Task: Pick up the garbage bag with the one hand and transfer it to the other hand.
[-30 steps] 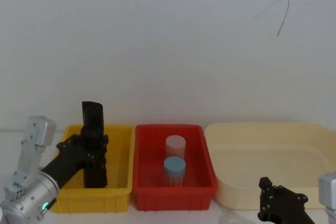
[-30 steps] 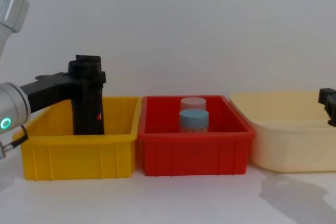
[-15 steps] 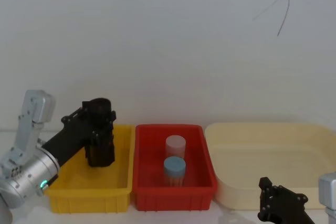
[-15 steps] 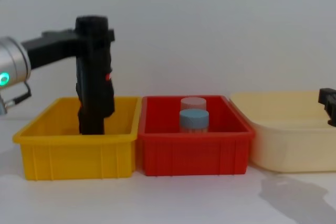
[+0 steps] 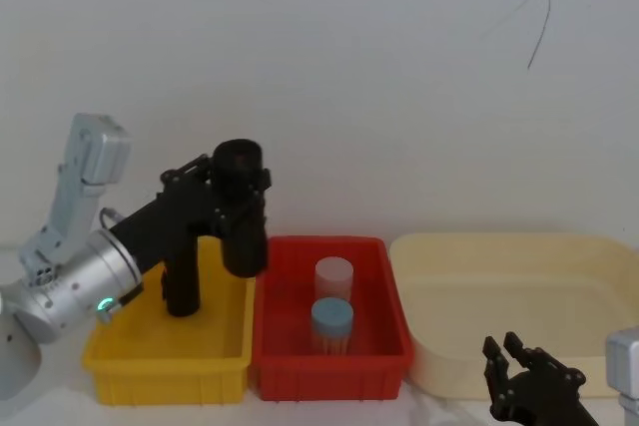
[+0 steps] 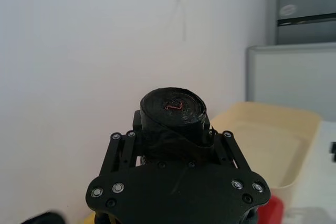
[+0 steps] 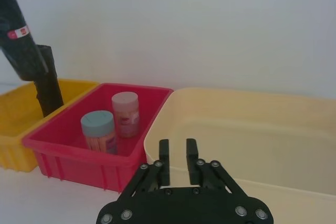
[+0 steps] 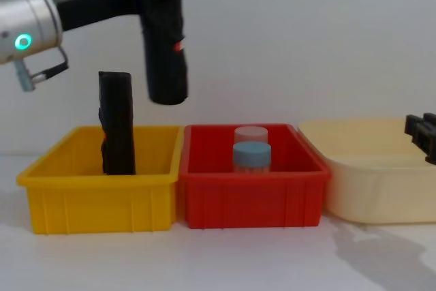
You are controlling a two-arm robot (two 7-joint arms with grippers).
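My left arm [image 5: 80, 281], green ring lit, is raised over the desk's left side and reaches toward the middle. My left gripper [image 5: 236, 205] is clamped on the garbage bag [image 5: 243, 251], which hangs upright in the air. My right gripper [image 5: 521, 374] sits low near the desk's right front corner, fingers [image 7: 164, 153] parted.
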